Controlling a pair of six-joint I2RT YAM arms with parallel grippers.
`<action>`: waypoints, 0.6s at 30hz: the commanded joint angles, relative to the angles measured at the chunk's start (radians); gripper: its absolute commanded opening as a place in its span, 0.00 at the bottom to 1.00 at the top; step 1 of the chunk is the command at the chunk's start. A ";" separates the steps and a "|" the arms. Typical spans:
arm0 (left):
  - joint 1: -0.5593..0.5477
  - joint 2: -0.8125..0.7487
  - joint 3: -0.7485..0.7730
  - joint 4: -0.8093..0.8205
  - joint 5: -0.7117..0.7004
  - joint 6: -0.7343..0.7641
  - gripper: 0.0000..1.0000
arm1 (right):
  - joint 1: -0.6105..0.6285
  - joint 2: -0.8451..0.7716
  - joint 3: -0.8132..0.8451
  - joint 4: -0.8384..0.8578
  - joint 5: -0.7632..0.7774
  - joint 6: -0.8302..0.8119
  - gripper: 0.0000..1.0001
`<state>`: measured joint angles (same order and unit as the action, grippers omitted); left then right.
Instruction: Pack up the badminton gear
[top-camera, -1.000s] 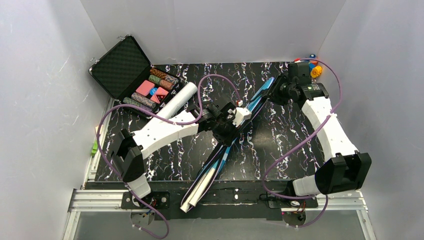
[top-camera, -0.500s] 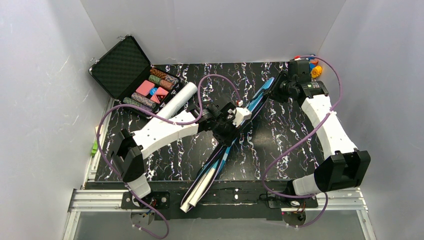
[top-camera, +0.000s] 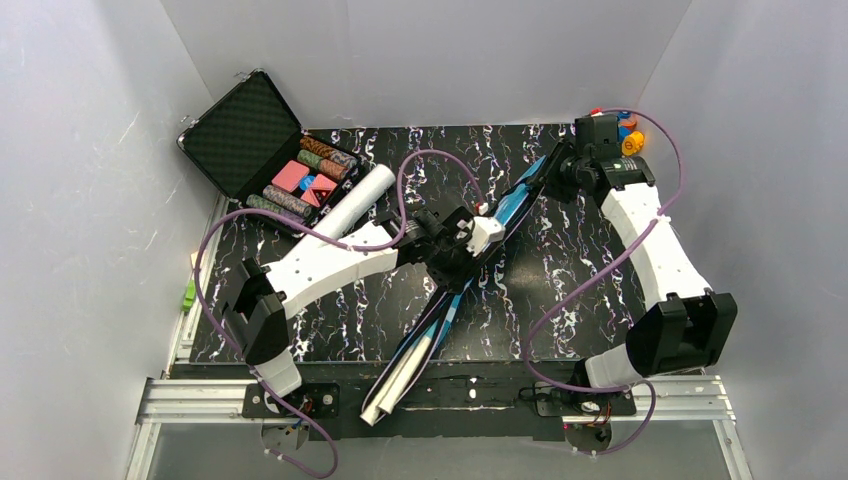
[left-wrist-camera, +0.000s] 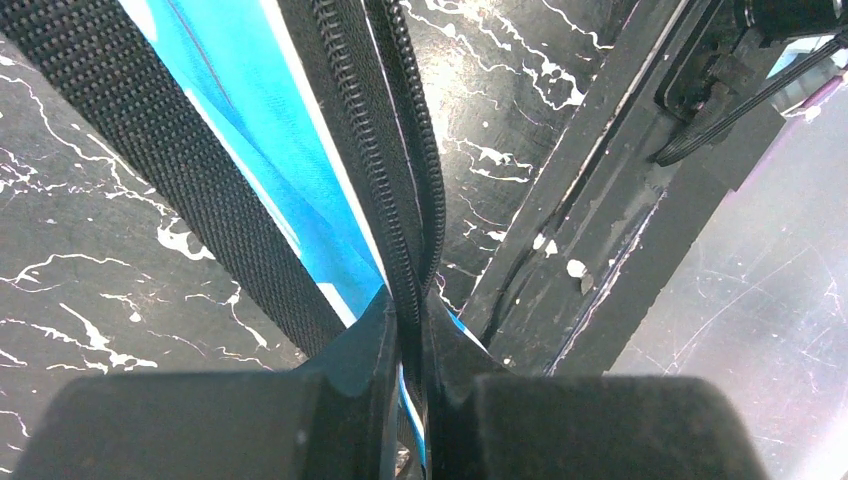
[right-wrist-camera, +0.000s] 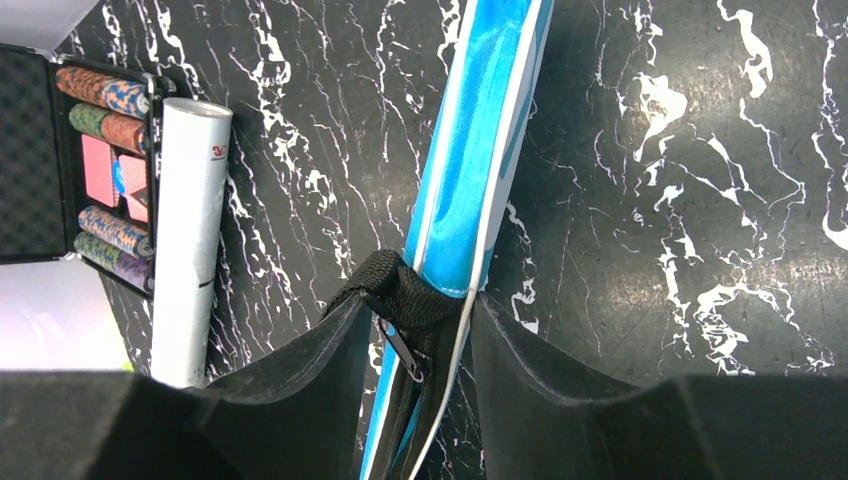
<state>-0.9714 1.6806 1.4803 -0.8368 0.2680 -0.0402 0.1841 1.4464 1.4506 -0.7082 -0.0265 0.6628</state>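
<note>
Left: the open case of chips (top-camera: 265, 150) and the white tube (top-camera: 357, 198) lie apart from the bag. Centre: the blue bag (top-camera: 503, 208), judged soft, light and floppy, lies diagonally on the table (top-camera: 330, 320), its near end past the front edge. The left gripper (left-wrist-camera: 408, 312) is clenched on the zipper strip (left-wrist-camera: 400, 130), likely the firmest hold. Right: the right gripper (right-wrist-camera: 420, 312) straddles the far end at the strap loop (right-wrist-camera: 398, 288); pinch or mere contact cannot be told. 1 wall (top-camera: 700, 90) crowds it, and open room lies centrally.

Blue bag (right-wrist-camera: 480, 150), black strap (left-wrist-camera: 170, 170), black white-veined table (top-camera: 330, 320).
</note>
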 joint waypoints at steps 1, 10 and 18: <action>-0.036 -0.027 0.014 0.030 -0.015 0.034 0.00 | -0.009 0.019 0.029 -0.003 0.021 0.008 0.49; -0.061 -0.014 0.016 0.029 -0.082 0.036 0.00 | -0.015 -0.013 -0.038 -0.023 0.055 0.006 0.40; -0.067 0.021 0.050 0.013 -0.120 0.053 0.00 | -0.025 -0.116 -0.177 -0.006 0.009 0.019 0.14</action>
<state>-1.0325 1.7035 1.4822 -0.8452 0.1810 -0.0059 0.1577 1.3933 1.3277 -0.7147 0.0231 0.6773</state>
